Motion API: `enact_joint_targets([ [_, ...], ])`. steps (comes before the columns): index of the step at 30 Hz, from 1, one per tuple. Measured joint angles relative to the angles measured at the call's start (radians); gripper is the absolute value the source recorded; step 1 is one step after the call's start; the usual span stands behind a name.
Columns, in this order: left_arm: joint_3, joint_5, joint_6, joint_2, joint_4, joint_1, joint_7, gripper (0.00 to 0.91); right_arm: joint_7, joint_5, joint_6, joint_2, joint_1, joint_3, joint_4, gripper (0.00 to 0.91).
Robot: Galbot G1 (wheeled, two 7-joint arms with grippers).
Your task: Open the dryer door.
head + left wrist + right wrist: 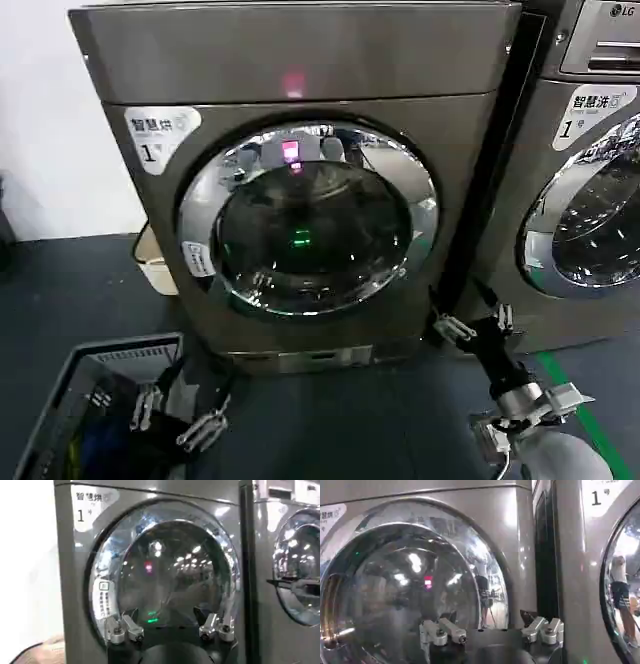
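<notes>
Dryer door (310, 215) shut. Right claw (470, 322), released, sits nearer, just below-right of door; left claw (180, 412), released, lower-left.

We count two front-loading machines (300, 190) standing side by side, each with one round glass door (308, 215) and one white label (160, 135) bearing the numeral 1. We count two grippers: one left gripper (180, 410) and one right gripper (475, 322). One dark basket (90, 385) sits on the floor.
</notes>
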Motion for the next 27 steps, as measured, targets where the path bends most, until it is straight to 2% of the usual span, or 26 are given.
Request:
enact_joint_targets([
  [8, 0.013, 0.057, -0.002, -0.003, 0.009, -0.011, 0.017, 0.907, -0.182, 0.068, -0.053, -0.081, 0.047, -0.027, -0.057, 0.907],
  [13, 0.012, 0.068, 0.001, -0.005, 0.012, -0.02, 0.016, 0.907, -0.211, 0.062, -0.106, -0.169, 0.108, -0.082, -0.095, 0.907],
  [16, 0.012, 0.06, 0.007, -0.009, 0.009, -0.026, 0.016, 0.907, -0.25, 0.067, -0.107, -0.217, 0.155, -0.139, -0.12, 0.907],
  [19, 0.019, 0.061, 0.007, -0.011, 0.007, -0.023, 0.02, 0.907, -0.276, 0.079, -0.084, -0.251, 0.199, -0.199, -0.143, 0.907],
  [21, 0.022, 0.052, 0.0, -0.006, 0.009, -0.022, 0.032, 0.907, -0.295, 0.091, -0.067, -0.266, 0.229, -0.236, -0.159, 0.907],
  [27, 0.036, 0.062, -0.004, -0.017, 0.001, -0.016, 0.028, 0.907, -0.309, 0.102, -0.066, -0.283, 0.333, -0.349, -0.208, 0.907],
])
